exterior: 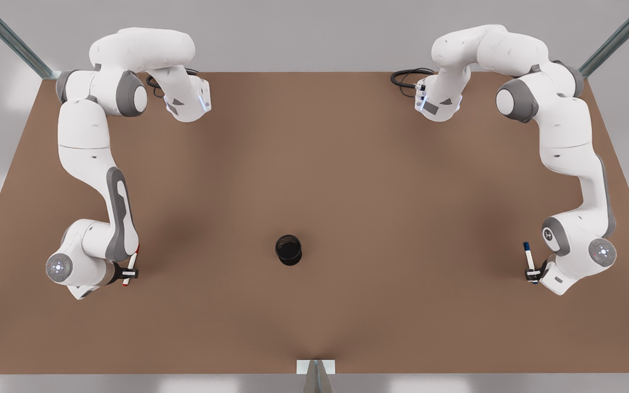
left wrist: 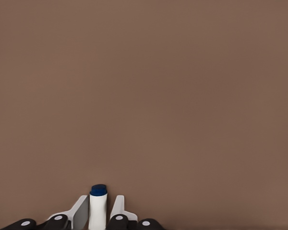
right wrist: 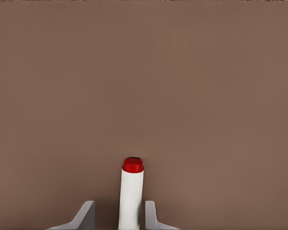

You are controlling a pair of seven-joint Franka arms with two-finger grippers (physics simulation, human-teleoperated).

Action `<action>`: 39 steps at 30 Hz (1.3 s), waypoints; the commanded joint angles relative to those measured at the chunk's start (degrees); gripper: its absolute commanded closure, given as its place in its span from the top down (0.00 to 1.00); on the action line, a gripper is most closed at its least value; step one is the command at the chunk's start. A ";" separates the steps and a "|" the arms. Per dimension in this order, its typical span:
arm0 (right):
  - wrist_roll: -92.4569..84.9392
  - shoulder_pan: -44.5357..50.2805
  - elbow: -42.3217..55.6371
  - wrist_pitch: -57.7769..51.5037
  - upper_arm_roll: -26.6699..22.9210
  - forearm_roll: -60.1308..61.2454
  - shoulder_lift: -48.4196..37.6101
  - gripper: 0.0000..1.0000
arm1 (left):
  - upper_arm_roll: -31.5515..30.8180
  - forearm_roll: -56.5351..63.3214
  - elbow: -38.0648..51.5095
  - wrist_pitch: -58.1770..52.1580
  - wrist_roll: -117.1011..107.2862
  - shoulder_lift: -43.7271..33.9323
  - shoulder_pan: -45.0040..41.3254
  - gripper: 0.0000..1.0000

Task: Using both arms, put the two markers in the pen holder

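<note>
Between the right gripper [right wrist: 118, 215] fingers sits the red marker [right wrist: 131, 194], not yet clamped, at the front view's left; the blue marker [left wrist: 97, 207] is pinched by the left gripper [left wrist: 97, 213] at the front view's right. Both look light, stiff, slick plastic, so mid-barrel hold suits. Pen holder [exterior: 288, 249] stands mid-table [exterior: 314, 164], well apart from both.

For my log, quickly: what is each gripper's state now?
Left gripper: closed on the blue marker.
Right gripper: around the red marker; the fingers are not yet shut on it.
</note>
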 commanded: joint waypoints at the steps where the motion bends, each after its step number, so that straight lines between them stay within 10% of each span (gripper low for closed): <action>1: 0.06 0.00 0.02 0.84 0.00 0.08 -0.07 0.51 | 0.06 0.05 0.03 0.07 0.50 0.02 0.00 0.38; 10: 0.77 -0.18 -0.60 0.58 0.17 0.08 -0.07 0.40 | -0.12 -0.04 0.03 -0.46 -0.20 -2.09 -0.87 0.21; 13: 0.94 0.00 -0.77 0.67 0.26 0.08 -0.16 0.21 | -0.12 -0.13 0.03 -11.70 -0.99 -10.35 -5.97 0.21; 20: 0.94 0.26 -0.95 0.49 0.52 0.08 -0.25 0.21 | -2.67 -2.22 8.02 -40.62 -5.37 -22.40 -23.28 0.21; 30: 0.85 0.62 -0.95 -4.43 5.44 -0.28 -10.61 0.21 | -18.49 -22.00 10.31 -3.03 3.23 -17.04 -32.69 0.21; 39: 2.17 0.88 -0.68 -5.22 14.23 -0.45 -17.91 0.21 | -19.46 -24.30 4.86 31.26 8.15 -11.15 -40.60 0.21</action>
